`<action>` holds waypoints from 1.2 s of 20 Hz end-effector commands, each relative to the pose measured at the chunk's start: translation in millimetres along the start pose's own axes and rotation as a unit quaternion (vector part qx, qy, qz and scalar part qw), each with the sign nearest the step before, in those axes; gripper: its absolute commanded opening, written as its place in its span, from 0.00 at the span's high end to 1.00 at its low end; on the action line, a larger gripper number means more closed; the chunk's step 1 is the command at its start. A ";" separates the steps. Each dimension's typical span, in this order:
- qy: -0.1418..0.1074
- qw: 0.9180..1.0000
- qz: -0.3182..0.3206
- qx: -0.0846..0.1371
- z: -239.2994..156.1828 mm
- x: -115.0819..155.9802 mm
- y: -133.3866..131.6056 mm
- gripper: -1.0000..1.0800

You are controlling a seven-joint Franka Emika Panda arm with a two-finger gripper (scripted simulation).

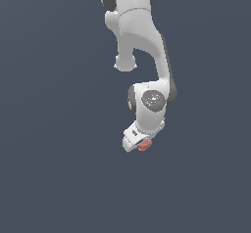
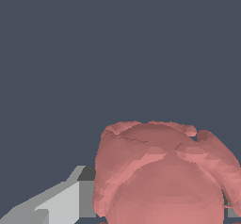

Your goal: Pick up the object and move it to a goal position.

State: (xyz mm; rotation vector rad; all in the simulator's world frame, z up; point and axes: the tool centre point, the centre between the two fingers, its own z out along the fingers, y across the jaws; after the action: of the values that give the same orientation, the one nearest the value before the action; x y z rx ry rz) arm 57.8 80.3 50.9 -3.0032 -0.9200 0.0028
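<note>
A lumpy pinkish-red blob (image 1: 144, 145), bumpy like a strawberry, sits at the tip of the white robot arm (image 1: 147, 56), tucked against the gripper (image 1: 138, 143) so that only its lower edge peeks out in the exterior view. In the wrist view the blob (image 2: 162, 176) fills the near foreground, pressed close to the camera, with one grey finger (image 2: 61, 202) touching its flank; the opposite finger is almost wholly hidden behind the fruit-like mass. The fingers appear clenched on the blob, a hold that would explain why it stays tight under the wrist rather than lying apart from it. Whether it rests on the dark bench (image 1: 49, 178) or hangs clear of it cannot be told, as the flat slate-blue surface shows no shadow or edge. The arm reaches down from the top of the exterior view, its wrist bent so the fingers point downward, the usual stance for a top grasp. No goal marker is visible in either view, so how far the blob has to travel is unknown. The grip looks snug but off-centre, and a slip is possible.
</note>
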 end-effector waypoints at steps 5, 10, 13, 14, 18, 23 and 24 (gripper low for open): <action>0.001 1.000 0.000 -0.001 -39.9 -6.4 26.3 1.00; 0.001 1.000 0.000 0.000 -84.3 -13.3 55.0 1.00; 0.001 1.000 0.000 0.000 -112.7 -17.5 73.4 1.00; 0.001 1.000 0.000 0.000 -122.1 -18.9 79.6 1.00; 0.001 1.000 0.000 0.000 -159.3 -24.1 104.1 1.00; 0.001 1.000 0.000 0.000 -202.3 -29.7 132.9 1.00; 0.001 1.000 0.000 0.000 -209.6 -30.5 138.0 1.00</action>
State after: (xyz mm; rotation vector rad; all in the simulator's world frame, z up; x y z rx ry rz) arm 107.4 -43.8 248.4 -3.0037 -0.9185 -0.0017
